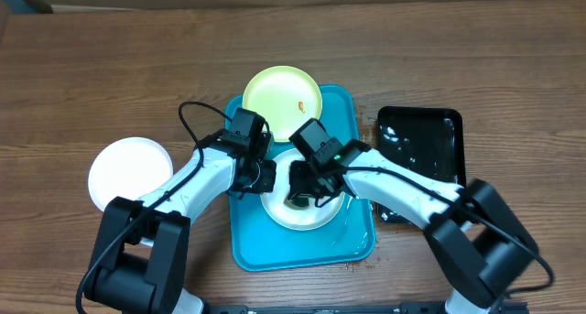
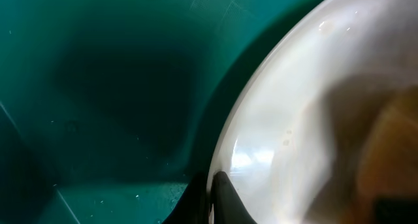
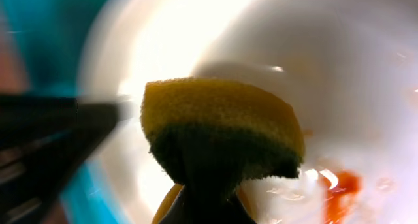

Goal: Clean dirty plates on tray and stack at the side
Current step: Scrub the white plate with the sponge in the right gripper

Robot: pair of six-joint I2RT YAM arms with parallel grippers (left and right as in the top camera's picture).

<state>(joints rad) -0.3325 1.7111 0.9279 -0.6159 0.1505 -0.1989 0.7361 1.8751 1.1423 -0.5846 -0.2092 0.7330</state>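
A white plate (image 1: 302, 215) lies in the middle of the turquoise tray (image 1: 302, 250). My left gripper (image 1: 264, 175) is shut on its left rim; the left wrist view shows both fingers (image 2: 212, 201) pinching the rim of that plate (image 2: 307, 119). My right gripper (image 1: 302, 188) is shut on a yellow and green sponge (image 3: 222, 129) held over the plate (image 3: 366, 67), beside an orange smear (image 3: 339, 188). A pale yellow-green plate (image 1: 282, 94) with an orange smear sits at the tray's far end. Another white plate (image 1: 130, 172) lies on the table at the left.
A smaller black tray (image 1: 421, 149) lies right of the turquoise tray, partly under my right arm. The wooden table (image 1: 92, 76) surrounds everything.
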